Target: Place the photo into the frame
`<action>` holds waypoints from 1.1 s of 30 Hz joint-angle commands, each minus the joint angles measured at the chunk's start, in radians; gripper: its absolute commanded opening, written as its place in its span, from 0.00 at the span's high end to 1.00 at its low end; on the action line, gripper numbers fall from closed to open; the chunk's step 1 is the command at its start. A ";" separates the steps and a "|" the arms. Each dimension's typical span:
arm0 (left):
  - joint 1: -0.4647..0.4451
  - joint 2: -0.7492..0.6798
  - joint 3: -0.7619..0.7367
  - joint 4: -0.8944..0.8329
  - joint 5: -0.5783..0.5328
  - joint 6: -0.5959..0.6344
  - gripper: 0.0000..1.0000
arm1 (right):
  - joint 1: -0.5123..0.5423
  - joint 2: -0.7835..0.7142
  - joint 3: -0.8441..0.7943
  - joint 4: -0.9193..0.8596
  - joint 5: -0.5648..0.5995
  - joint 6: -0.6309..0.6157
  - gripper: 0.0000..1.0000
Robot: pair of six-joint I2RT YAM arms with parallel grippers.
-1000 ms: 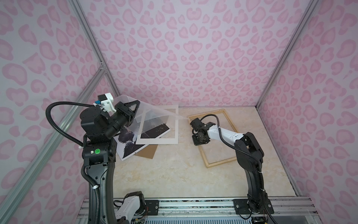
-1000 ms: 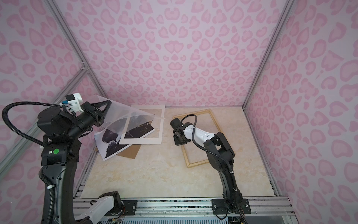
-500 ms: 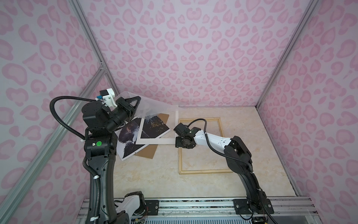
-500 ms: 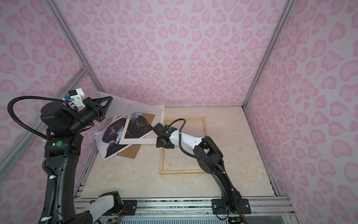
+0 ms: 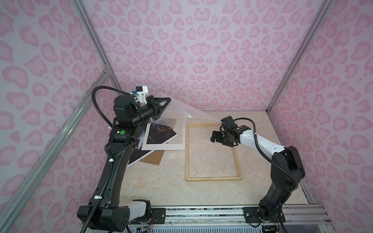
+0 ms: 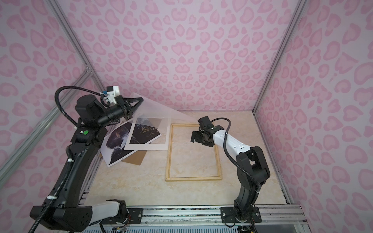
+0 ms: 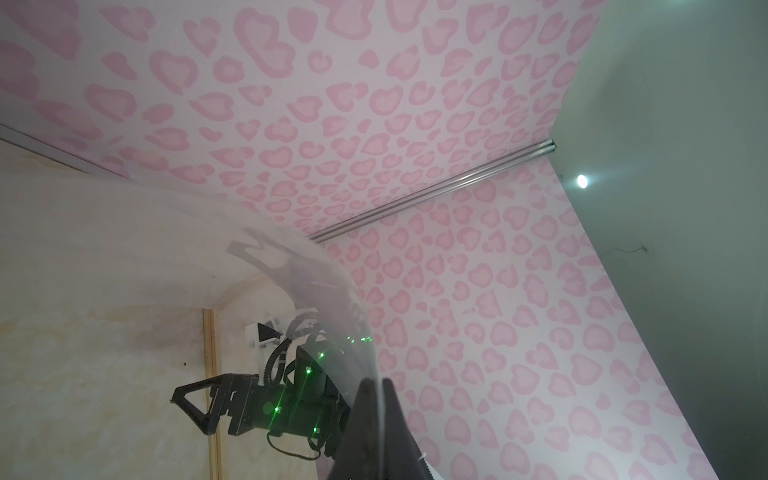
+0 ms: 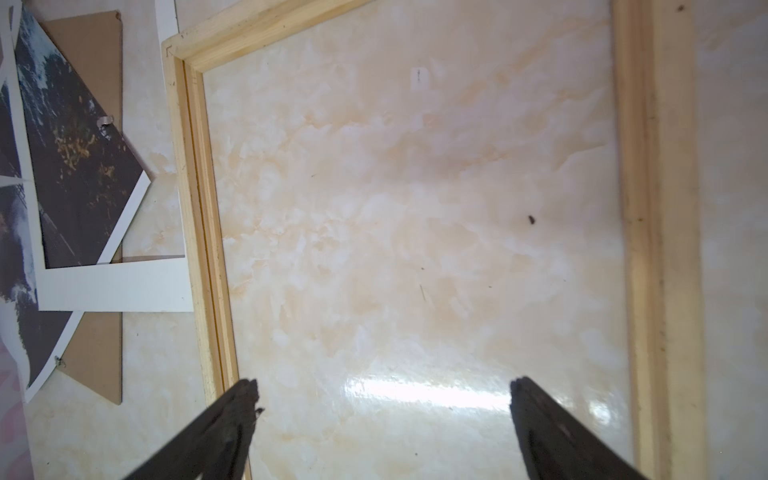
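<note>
Enclosing your workspace on three sides, the walls (image 5: 201,50) carry a pink heart-blotch print on pale lilac, with grey metal rails in the corners. Below them you have a glossy cream, marble-look surface (image 5: 161,191).

On that surface the frame (image 5: 214,178) lies flat, right of centre, its long sides running near to far. In both top views the marble shows through its opening.

Your left tool (image 5: 168,99) is raised over the far-left corner and is clamped on the corner of a clear sheet (image 5: 181,113). The sheet slopes down rightwards toward the frame's far end. The left wrist view shows it curving out from between the pressed-together fingers (image 7: 365,399).

Under that sheet a white mat board (image 5: 163,146) lies flat, its right edge just beside the frame's left strip.

The photo (image 6: 117,141) is on the far left of the surface, turned at an angle. It is partly under the mat board and on top of a brown backing board (image 5: 154,159). It sits below the left tool and to the left of the frame, outside it.

Your right tool (image 5: 214,137) hangs above the far half of the frame, jaws wide apart and holding nothing. It is well apart from the photo, with the frame's left strip between them.

A round green dot (image 5: 122,132) marks your left arm.
</note>
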 commanded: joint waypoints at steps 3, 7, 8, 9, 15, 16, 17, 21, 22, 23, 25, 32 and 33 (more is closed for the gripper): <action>-0.139 0.159 0.107 0.160 -0.032 -0.031 0.97 | -0.206 -0.077 -0.125 0.085 -0.139 -0.014 0.02; -0.228 0.346 0.239 0.278 -0.009 -0.097 0.97 | -0.332 -0.084 -0.139 0.129 -0.245 0.005 0.02; -0.242 0.391 0.276 0.303 -0.002 -0.116 0.97 | -0.351 -0.085 -0.136 0.138 -0.259 0.010 0.02; -0.260 0.442 0.328 0.337 0.008 -0.135 0.97 | -0.371 -0.083 -0.131 0.144 -0.273 0.015 0.02; -0.321 0.680 0.634 0.394 0.053 -0.177 0.97 | -0.469 -0.093 -0.118 0.178 -0.317 0.047 0.02; -0.324 0.704 0.671 0.392 0.057 -0.176 0.97 | -0.486 -0.092 -0.117 0.179 -0.323 0.050 0.02; -0.325 0.727 0.693 0.397 0.062 -0.185 0.97 | -0.500 -0.091 -0.115 0.180 -0.329 0.052 0.02; -0.322 0.778 0.675 0.415 0.071 -0.224 0.97 | -0.541 -0.093 -0.123 0.182 -0.338 0.048 0.02; -0.323 0.784 0.647 0.433 0.075 -0.237 0.97 | -0.549 -0.095 -0.131 0.185 -0.338 0.050 0.02; -0.323 0.786 0.619 0.450 0.077 -0.246 0.97 | -0.555 -0.096 -0.139 0.189 -0.339 0.049 0.02; -0.323 0.782 0.551 0.462 0.079 -0.248 0.97 | -0.567 -0.102 -0.154 0.191 -0.330 0.052 0.02; -0.323 0.669 0.167 0.471 0.090 -0.230 0.97 | -0.635 -0.171 -0.302 0.282 -0.293 0.116 0.02; -0.322 0.646 0.113 0.456 0.094 -0.215 0.97 | -0.639 -0.172 -0.307 0.278 -0.291 0.109 0.02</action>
